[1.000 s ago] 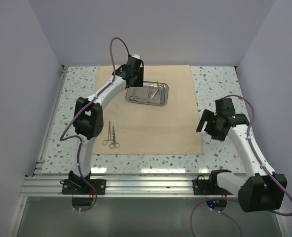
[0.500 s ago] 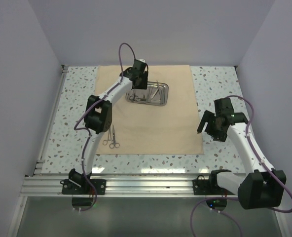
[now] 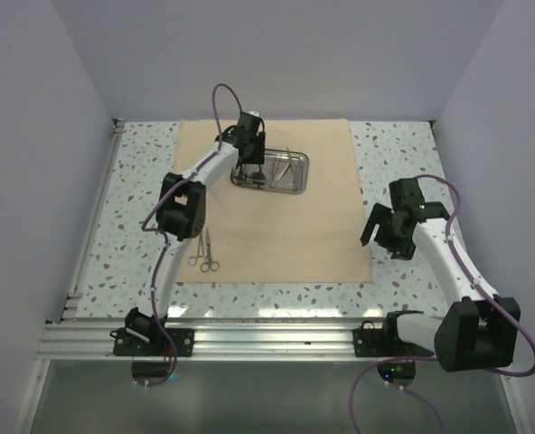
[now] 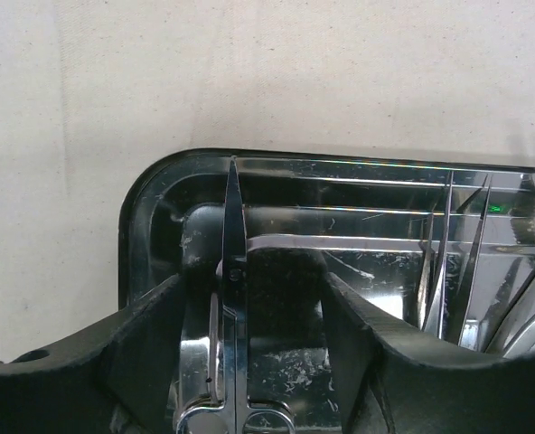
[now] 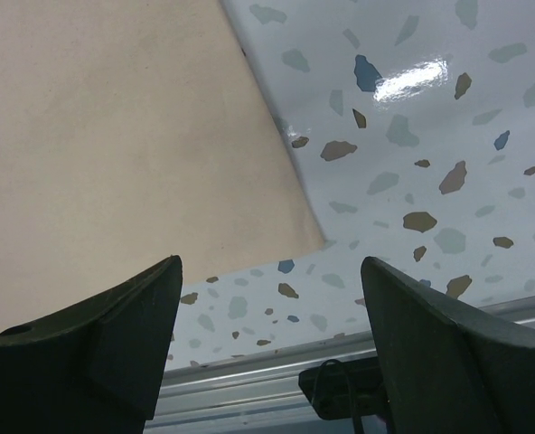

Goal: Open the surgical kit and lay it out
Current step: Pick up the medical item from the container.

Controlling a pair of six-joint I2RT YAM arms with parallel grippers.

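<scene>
Left gripper is hovering with jaws apart, straddling thin steel scissors lying in the shiny rounded-corner steel tray on the spread beige cloth wrap. Looks like the unloading step; next move needs lowering and pinching the scissors. Right gripper is idling, jaws apart, over the cloth's corner.

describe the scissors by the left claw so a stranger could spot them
On the tan cloth, find the shiny steel tray toward the far side. The scissors lie at its left end, inside the open left claw, blades shut, ring-handled, unlike the tweezers farther right.
</scene>
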